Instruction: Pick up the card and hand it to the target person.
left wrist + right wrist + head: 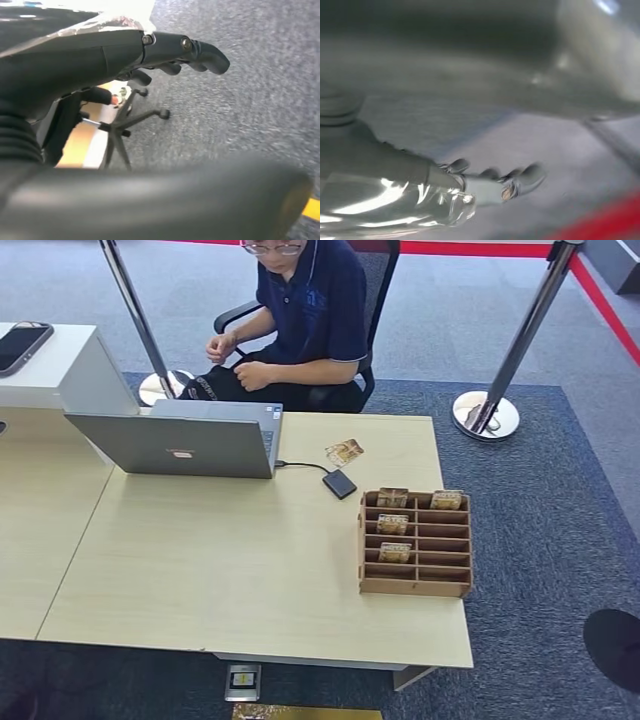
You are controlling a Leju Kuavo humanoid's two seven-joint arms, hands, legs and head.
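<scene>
Standing in wooden rack [416,585]: four cards [392,524]; both hands [181,52] [490,185] loosely extended, empty.

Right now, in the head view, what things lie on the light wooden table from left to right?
Laptop → loose card → small dark drive on a cable → wooden card rack.
</scene>
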